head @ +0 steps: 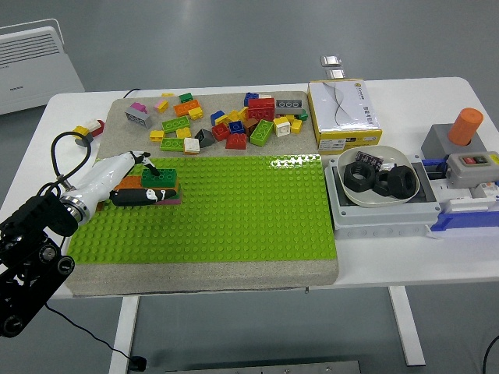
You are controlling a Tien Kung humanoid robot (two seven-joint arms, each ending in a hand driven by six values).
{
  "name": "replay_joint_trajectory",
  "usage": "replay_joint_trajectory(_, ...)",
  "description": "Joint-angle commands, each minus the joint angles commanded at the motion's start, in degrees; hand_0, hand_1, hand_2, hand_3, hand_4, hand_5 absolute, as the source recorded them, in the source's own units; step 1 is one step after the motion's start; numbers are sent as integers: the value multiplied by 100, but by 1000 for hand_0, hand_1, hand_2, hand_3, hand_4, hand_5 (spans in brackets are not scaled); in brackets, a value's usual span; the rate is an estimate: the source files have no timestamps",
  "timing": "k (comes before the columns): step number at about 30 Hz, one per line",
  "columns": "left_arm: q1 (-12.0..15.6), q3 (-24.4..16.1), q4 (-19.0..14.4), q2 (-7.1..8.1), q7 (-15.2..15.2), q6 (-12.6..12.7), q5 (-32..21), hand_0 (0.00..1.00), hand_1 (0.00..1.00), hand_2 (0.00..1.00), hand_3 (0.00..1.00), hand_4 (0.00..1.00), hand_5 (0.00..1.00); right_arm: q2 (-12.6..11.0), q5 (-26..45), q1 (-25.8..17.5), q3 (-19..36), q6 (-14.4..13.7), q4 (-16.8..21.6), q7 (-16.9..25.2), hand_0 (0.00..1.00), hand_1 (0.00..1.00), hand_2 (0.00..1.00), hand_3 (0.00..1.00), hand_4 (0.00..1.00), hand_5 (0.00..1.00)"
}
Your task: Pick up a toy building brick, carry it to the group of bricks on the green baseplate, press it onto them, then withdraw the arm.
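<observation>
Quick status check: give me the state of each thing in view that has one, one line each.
Left robot hand: at the brick stack, fingers around it.
Dark green brick: seated on top of the stack.
Green baseplate: flat, mostly bare.
Loose bricks: scattered behind the baseplate.
White bowl: upright, holding black parts.
Yellow box: closed.

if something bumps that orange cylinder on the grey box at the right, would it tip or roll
The orange cylinder stands upright on the grey box and looks about as wide as it is tall, so a light bump probably won't tip it. If knocked over, its round side would likely let it roll, perhaps off the small box top. It looks rigid rather than soft.
</observation>
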Motion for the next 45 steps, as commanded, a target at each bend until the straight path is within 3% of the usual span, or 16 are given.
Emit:
replay_joint_trajectory(10, 116, -152, -1, -148, -77, 54, -51, 923, 919, 920, 617, 998, 681, 6, -32, -28, 29, 3, 0, -1, 703, 655, 644, 739, 939, 998)
replay_joint_trajectory(27, 277, -559, -451, -104, -17, 52, 190, 918, 918, 915, 610, 998, 673, 11, -230, -54, 219, 26, 0, -5, 703, 654, 643, 739, 940, 998)
replay_joint_trajectory(33, 785, -1286, -1076, -278, 26, 122, 313, 919, 915, 910, 609, 998, 658, 52, -544, -61, 517, 94, 0, 39, 703, 654, 643, 739, 941, 998)
replay_joint_trajectory(34, 887, -1419, -1179, -321, 37, 141, 238, 908, 899, 906, 620, 895, 420, 62, -597, -66, 574, 112, 0, 54, 702, 656, 651, 744, 936, 998)
replay_joint_trajectory(39, 1447, -2185, -1685, -607, -59, 321, -400, 908, 899, 906, 620, 895, 420, 107, -804, -108, 818, 214, 0, 156, 702, 656, 651, 744, 936, 998)
replay_joint_trajectory(40, 1513, -2323, -1696, -658, -105, 374, -510, 882, 865, 883, 628, 863, 338, 116, -796, -115, 812, 222, 0, 167, 689, 659, 661, 745, 923, 998)
replay_joint_trajectory(45, 1699, -3009, -1564, -835, -266, 507, -810, 882, 865, 883, 628, 863, 338, 155, -768, -124, 761, 239, 0, 204, 689, 659, 661, 745, 923, 998)
